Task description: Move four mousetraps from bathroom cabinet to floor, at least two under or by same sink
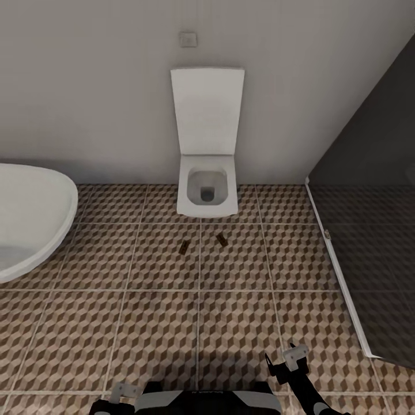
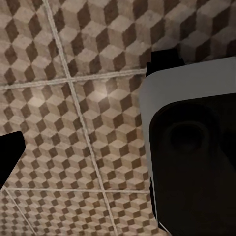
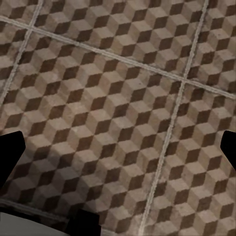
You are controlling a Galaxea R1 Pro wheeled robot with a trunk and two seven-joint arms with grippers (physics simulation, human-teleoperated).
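Note:
Two mousetraps lie flat on the bathroom floor [image 1: 230, 323], just in front of a toilet: one mousetrap [image 1: 183, 248] and a second [image 1: 221, 239] a little to its right. My left gripper [image 1: 123, 392] hangs low by my base and looks open. One of its dark fingertips [image 2: 10, 157] shows over bare tiles. Further right, my right gripper [image 1: 291, 357] is open, its fingertips [image 3: 10, 152] spread wide above the patterned tiles with nothing between them. The cabinet and the sink are out of view.
A white wall-hung toilet [image 1: 207, 138] with its lid up stands straight ahead. A rounded white bathtub [image 1: 34, 213] is at the left. A dark glass partition [image 1: 374, 230] with a white sill runs along the right. My own base [image 2: 196, 157] is close beside the left gripper.

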